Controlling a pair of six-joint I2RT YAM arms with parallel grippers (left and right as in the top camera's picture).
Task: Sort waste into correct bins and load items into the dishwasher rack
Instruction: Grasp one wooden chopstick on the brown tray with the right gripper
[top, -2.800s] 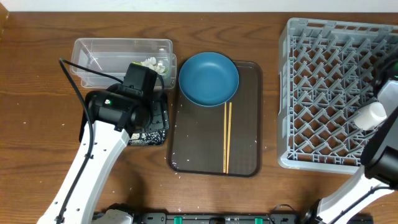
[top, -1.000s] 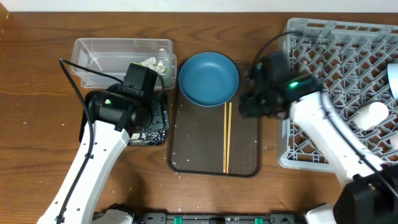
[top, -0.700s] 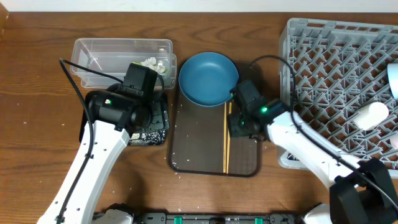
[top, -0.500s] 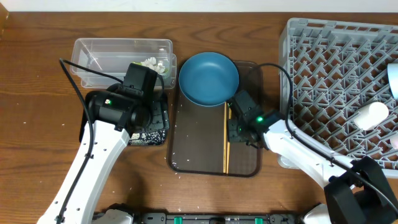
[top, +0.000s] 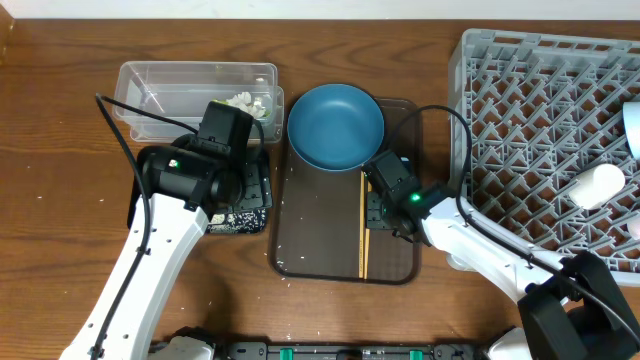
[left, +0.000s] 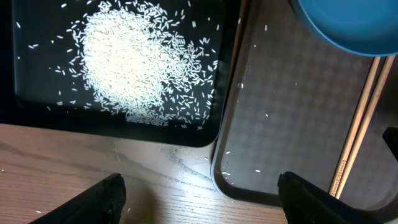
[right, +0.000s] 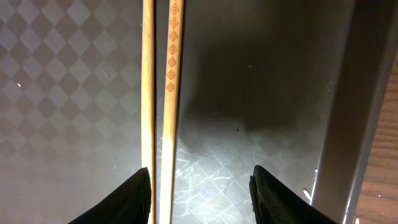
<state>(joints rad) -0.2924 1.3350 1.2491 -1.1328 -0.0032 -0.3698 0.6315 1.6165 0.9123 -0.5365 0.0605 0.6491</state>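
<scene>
Right claw: right gripper (right: 202, 186), jaws spread and holding nothing; both dark fingers (right: 124, 199) show at the lower edge of the wrist view.
Height: low over the brown serving tray (right: 267, 74); whether the tips touch it cannot be told.
Thing to be taken: the chopsticks (right: 159, 93), lying flat on the tray, side by side and parallel.
Bearing from the claw: the pair is off centre in the gap, hard against the finger at picture-left; one stick runs at that finger's inner edge, the other just inside it. The other finger stands well apart from them.
Long axis: the sticks run lengthwise down the tray and straight ahead of the wrist camera, so they lie across the line on which the jaws close. Judged favourable for a pinch, after a small sideways shift to centre them.
Nearer arm: the right, directly above the sticks.
Left claw: left gripper (left: 199, 190), likewise spread and empty, beside the black tray (left: 25, 93) that holds the rice (left: 124, 56).
Surroundings: the blue dish (top: 335, 125) at the sticks' far end; the dishwasher rack (top: 520, 130) to the right.
Writing: a column of small orange motifs on one stick; fine print on a stick in the left wrist view, too small to read. No brand visible.
</scene>
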